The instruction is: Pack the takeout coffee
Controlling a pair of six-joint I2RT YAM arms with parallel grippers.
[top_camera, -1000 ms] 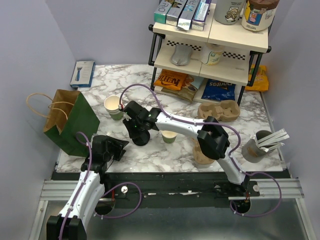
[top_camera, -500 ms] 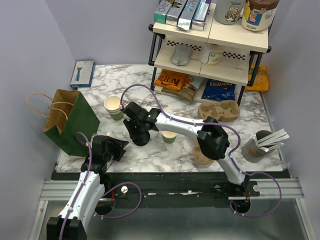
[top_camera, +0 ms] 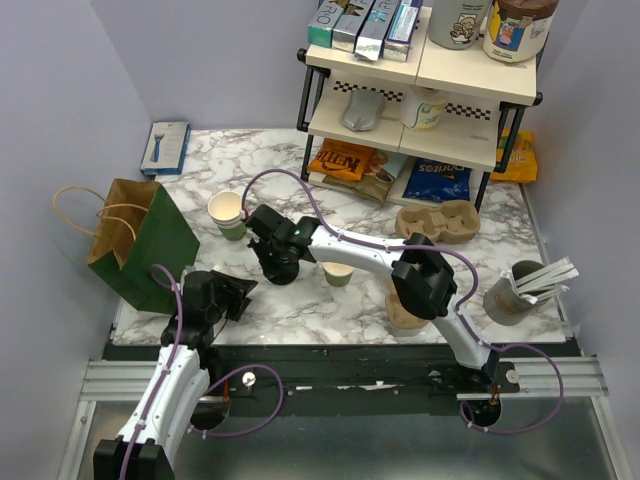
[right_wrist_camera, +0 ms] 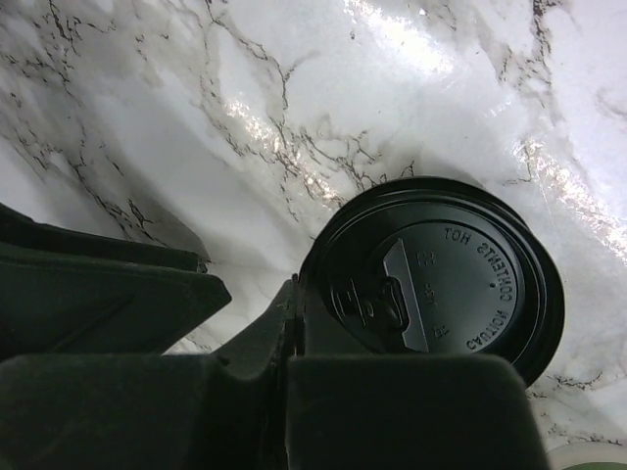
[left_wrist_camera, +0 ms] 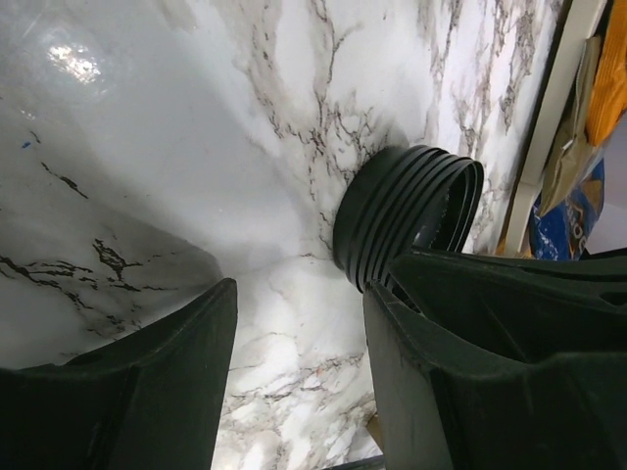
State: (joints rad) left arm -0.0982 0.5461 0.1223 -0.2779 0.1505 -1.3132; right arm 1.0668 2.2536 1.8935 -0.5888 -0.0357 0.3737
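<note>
Glossy white marble tabletop with grey veining, boxed in by matte pale-lilac walls. At far right, cream 3-tier shelf on a black frame: boxes and printed tubs on top, a grey object and a white printed cup on the middle tier, crinkled orange and blue snack bags underneath. At left, dark-green paper bag, kraft-brown inside, mouth turned left, 2 twine handles; contents hidden. Near right, grey cup holding white sticks. 2 brown moulded-pulp cup carriers, rough and dimpled, 1 in front of the shelf, 1 nearer and half under the right arm. Stack of cream-and-green paper cups left of centre, mouth up.

Small dark-green paper cup near the table's middle, upright, uncovered, cream-white at rim and inside, just right of the right gripper. Stack of ribbed black plastic lids beneath that gripper. Topmost round black plastic lid: smooth, shiny, raised rim, embossed lettering, sip tab. Right fingers pressed together at that lid's rim. Left gripper low over the marble, just near-left of the stack, 2 fingers spread, only stone between them.
</note>
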